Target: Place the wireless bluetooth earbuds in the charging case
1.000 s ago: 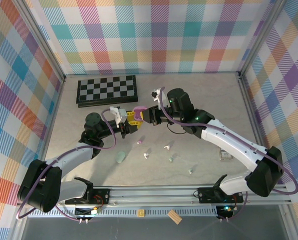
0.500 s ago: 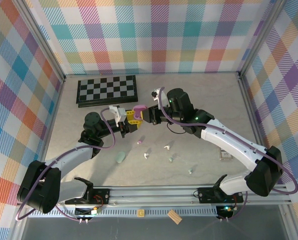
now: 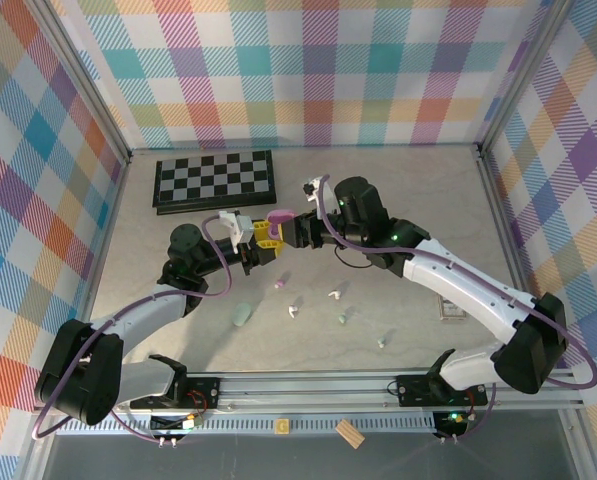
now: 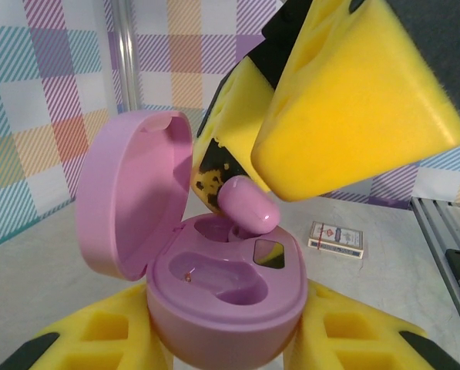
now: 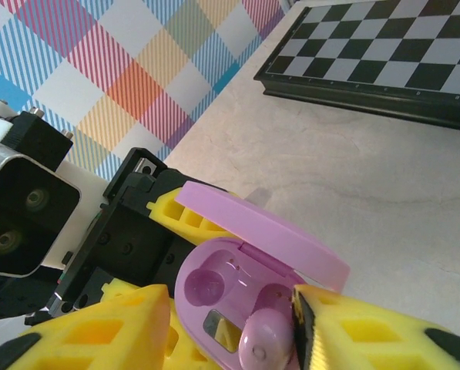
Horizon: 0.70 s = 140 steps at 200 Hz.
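- Purple earbud [image 4: 249, 204] is sitting partway in one well of the open purple charging case [image 4: 226, 297], lid tipped back.
- My right claw [image 5: 231, 324] is spreading from a narrower gap; one finger may be touching the bud, hard to tell.
- My left claw [image 4: 226, 343] is clamping the case from below.
- Release is under way, I judge; the neighbouring well is lying empty.

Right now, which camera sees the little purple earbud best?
The left wrist camera. There the purple earbud is big and sharp, resting at a socket of the open purple case. The right wrist camera shows the earbud low, cut by the picture's edge. From the top camera it is too small to tell.
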Available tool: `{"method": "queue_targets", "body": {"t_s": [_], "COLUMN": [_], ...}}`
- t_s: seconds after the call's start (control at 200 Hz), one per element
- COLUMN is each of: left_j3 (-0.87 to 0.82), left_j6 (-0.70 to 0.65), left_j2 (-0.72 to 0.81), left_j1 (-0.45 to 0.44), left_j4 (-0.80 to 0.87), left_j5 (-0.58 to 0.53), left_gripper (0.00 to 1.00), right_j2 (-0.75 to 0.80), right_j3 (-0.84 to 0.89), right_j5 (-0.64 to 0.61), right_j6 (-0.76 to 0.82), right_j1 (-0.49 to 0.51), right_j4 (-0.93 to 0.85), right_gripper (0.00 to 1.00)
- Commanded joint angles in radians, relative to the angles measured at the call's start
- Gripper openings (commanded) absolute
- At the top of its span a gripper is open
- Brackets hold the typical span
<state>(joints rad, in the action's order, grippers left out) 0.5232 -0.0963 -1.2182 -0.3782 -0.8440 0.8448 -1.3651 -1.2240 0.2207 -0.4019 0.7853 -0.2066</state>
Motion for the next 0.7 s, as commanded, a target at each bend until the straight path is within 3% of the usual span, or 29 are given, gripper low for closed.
{"method": "queue_targets", "body": {"t_s": [0.0, 0.4, 0.695], "left_j3": [0.032, 0.028, 0.001], "left_j6": [0.007, 0.011, 0.008], "left_j2": [-0.009, -0.025, -0.051], "left_j1": [-0.008, -0.008, 0.054], "left_j4": [-0.064, -0.081, -0.108], "left_j5": [0.030, 0.019, 0.000], "left_gripper": [0.33, 0.33, 0.33], "right_j2": [0.032, 0.048, 0.177], "right_j3": [-0.017, -0.007, 0.196], "right_j5": [-0.020, -0.015, -0.139], "right_j6": [0.011, 0.009, -0.086], "right_j1": [-0.005, -0.005, -0.026], "right_j4": [-0.007, -0.008, 0.074], "right_gripper": [0.50, 0.51, 0.55]}}
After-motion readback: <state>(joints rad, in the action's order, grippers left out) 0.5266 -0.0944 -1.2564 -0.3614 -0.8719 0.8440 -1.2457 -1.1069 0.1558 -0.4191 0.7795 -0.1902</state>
